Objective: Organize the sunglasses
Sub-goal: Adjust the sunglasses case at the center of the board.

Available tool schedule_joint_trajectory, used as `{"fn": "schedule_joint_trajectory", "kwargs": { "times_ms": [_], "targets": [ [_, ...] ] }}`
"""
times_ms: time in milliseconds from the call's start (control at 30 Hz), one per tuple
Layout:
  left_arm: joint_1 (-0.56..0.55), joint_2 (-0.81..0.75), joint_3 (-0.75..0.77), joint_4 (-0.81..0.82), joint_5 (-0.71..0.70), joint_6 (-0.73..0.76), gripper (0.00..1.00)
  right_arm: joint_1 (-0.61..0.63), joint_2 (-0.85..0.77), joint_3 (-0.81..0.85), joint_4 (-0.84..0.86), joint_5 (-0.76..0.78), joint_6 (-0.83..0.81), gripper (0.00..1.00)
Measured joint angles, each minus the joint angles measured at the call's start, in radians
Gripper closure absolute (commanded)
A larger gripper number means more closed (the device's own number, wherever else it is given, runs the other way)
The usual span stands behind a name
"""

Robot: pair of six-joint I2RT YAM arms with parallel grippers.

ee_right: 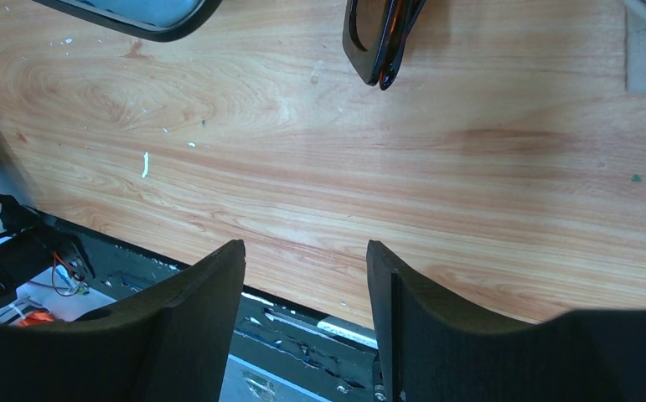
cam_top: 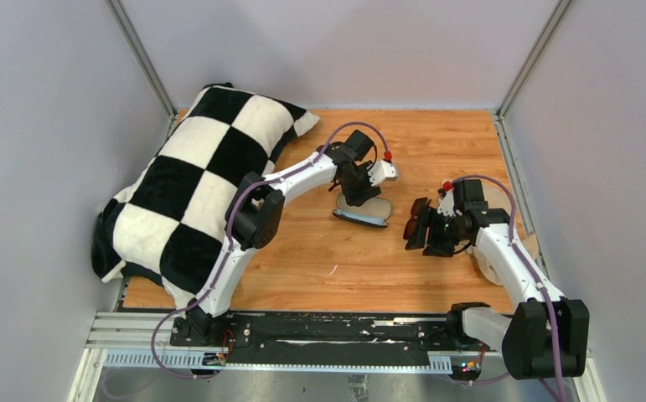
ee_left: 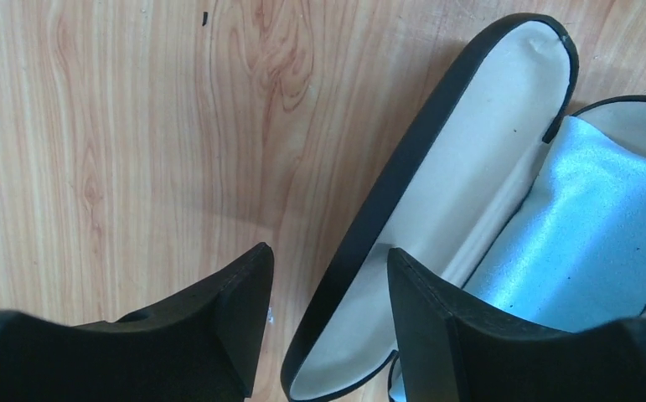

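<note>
Right gripper [ee_right: 304,251] is hovering empty, jaws apart, just short of the sunglasses [ee_right: 378,42] lying on the table [ee_right: 487,193]. Beyond, left gripper [ee_left: 329,255], jaws apart too, is straddling the open case [ee_left: 470,151] rim. The pick-up is still to come. Next likely: reaching forward and closing on the sunglasses.

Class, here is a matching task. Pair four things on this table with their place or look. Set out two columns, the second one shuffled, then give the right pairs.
Column one
1. sunglasses
2. glasses case
3. cloth
4. pillow

Column two
A. black and white checks, at the table's left side
B. lying open, with a beige lining
C. light blue, inside the case
D. dark lenses, on the bare wood outside the case

Pairs: 1-D, 2-B, 3-C, 4-A
</note>
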State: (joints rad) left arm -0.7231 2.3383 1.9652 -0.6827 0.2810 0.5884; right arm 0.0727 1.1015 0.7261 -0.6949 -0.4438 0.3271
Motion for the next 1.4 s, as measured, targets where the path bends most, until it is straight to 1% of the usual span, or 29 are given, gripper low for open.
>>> {"fn": "schedule_joint_trajectory", "kwargs": {
  "times_ms": [267,400,467,633,733,833,1000,1100,1233,1300,1400],
  "targets": [
    [-0.001,-0.003,-0.011,0.008,-0.004,-0.009,0.6,0.0,0.0,-0.001,0.006,0.0,0.007,0.4],
    [-0.001,-0.032,-0.058,0.017,-0.013,-0.027,0.69,0.0,0.0,-0.001,0.008,0.002,0.013,0.41],
    [-0.001,-0.053,-0.084,0.019,-0.02,-0.043,0.8,0.0,-0.001,-0.001,0.009,0.005,0.018,0.4],
    [-0.004,-0.134,-0.16,0.044,-0.056,-0.114,0.9,0.0,-0.002,-0.001,0.021,0.009,0.024,0.41],
    [-0.006,-0.199,-0.24,0.07,-0.105,-0.193,0.99,0.0,0.003,-0.001,0.029,0.008,0.026,0.41],
    [-0.006,-0.261,-0.334,0.108,-0.121,-0.296,1.0,0.0,0.018,-0.001,0.037,0.008,0.026,0.41],
    [-0.006,-0.369,-0.499,0.162,-0.168,-0.527,1.0,0.0,0.061,0.013,0.044,0.023,0.039,0.42],
    [-0.006,-0.441,-0.587,0.179,-0.219,-0.67,1.0,0.0,0.109,0.055,0.055,0.061,0.053,0.43],
    [-0.008,-0.581,-0.712,0.196,-0.287,-0.881,1.0,0.0,0.188,0.128,0.089,0.122,0.061,0.42],
    [-0.012,-0.646,-0.763,0.216,-0.309,-0.961,1.0,0.0,0.236,0.162,0.109,0.141,0.062,0.41],
    [-0.021,-0.699,-0.816,0.256,-0.341,-1.052,1.0,0.0,0.309,0.206,0.138,0.164,0.064,0.39]
  ]
}}
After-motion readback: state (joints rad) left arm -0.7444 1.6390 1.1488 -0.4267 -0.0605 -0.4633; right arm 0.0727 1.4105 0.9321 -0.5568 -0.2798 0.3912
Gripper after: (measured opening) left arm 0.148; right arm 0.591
